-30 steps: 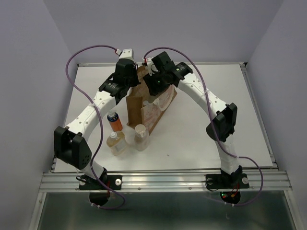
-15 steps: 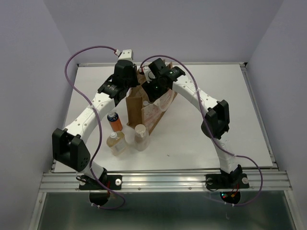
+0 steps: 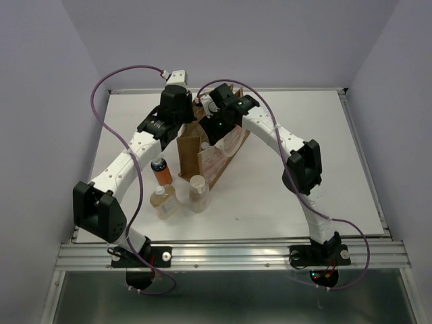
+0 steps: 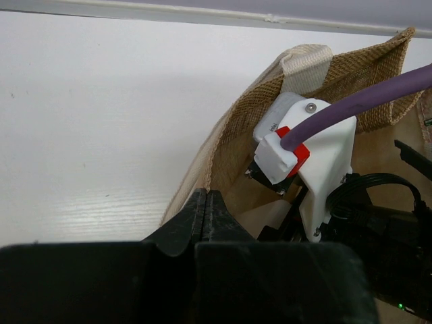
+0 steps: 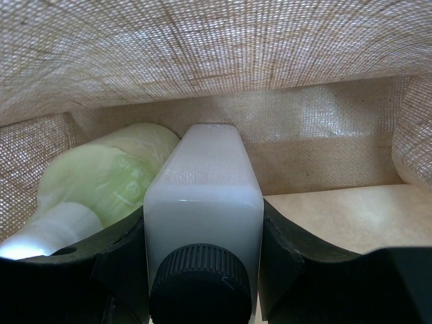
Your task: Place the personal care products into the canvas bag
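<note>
The canvas bag (image 3: 210, 154) stands upright mid-table with its mouth open. My left gripper (image 4: 206, 197) is shut on the bag's left rim (image 4: 217, 150) and holds that edge. My right gripper (image 5: 202, 233) is inside the bag, shut on the translucent white bottle (image 5: 202, 192) with the black cap (image 5: 201, 283) toward the camera. The yellow-green bottle (image 5: 104, 181) lies on the bag's floor just left of it. The orange bottle (image 3: 160, 170), the amber bottle (image 3: 163, 201) and the beige bottle (image 3: 198, 193) stand on the table left of and in front of the bag.
The right arm's wrist and purple cable (image 4: 322, 152) fill the bag's mouth in the left wrist view. The bag's woven walls (image 5: 223, 61) close in round the right gripper. The table's raised back edge (image 4: 202, 13) runs behind the bag.
My right arm has lowered its gripper with the white bottle into the bag. My left gripper has stayed on the bag's rim.
</note>
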